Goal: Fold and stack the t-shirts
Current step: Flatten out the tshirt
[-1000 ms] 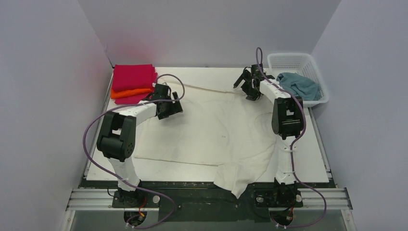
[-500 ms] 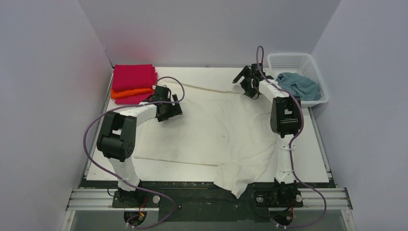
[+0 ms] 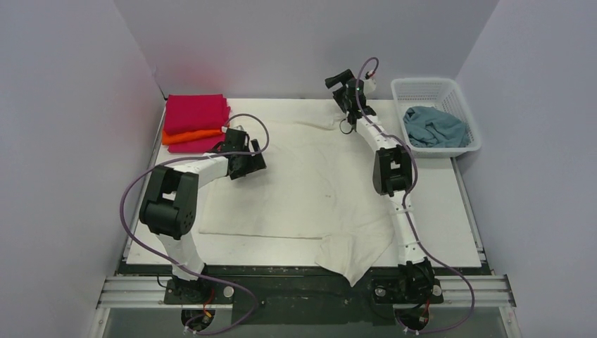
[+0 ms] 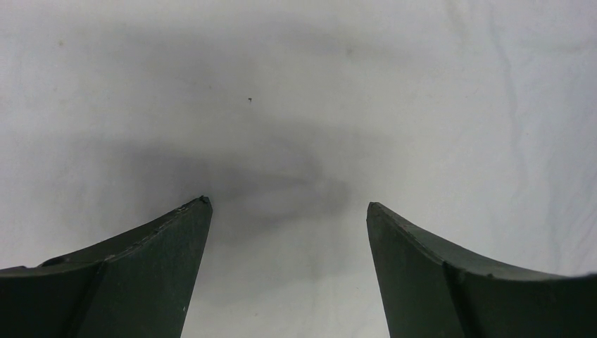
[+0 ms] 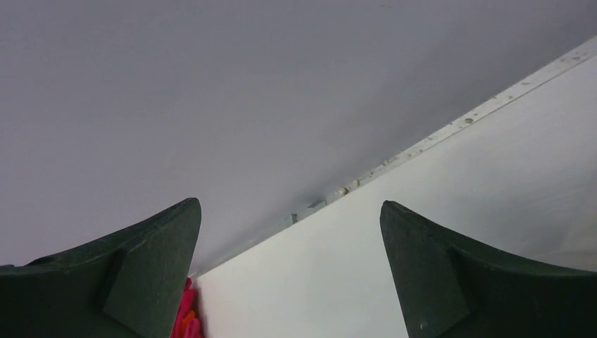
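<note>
Because both pairs of jaws stand wide apart with nothing between them, neither arm holds cloth at this moment. Under the left gripper point(image 4: 288, 208) lies only pale, faintly wrinkled fabric, which I take for the cream t-shirt point(image 3: 310, 190). The fingers hover close above its left part, probably so that they can pinch an edge for a fold. The right gripper point(image 5: 290, 204) is lifted high and turned away. Beyond its jaws one sees the grey back wall point(image 5: 211, 84), the far edge of the table point(image 5: 394, 232) and a corner of the magenta-pink and orange stack, so I judge it is kept clear of the cloth. Below both grippers the cream t-shirt is spread over the middle of the table, with one corner hanging over the near edge, so it is not yet folded. To the left of the left jaws, the magenta-pink t-shirts point(image 3: 196, 113) and the orange t-shirt point(image 3: 190, 134) lie folded in one stack, seemingly the place for finished pieces. To the right of the right jaws stands the white mesh basket point(image 3: 464, 91). In it the grey-blue t-shirt point(image 3: 435, 127) lies crumpled and unfolded.
</note>
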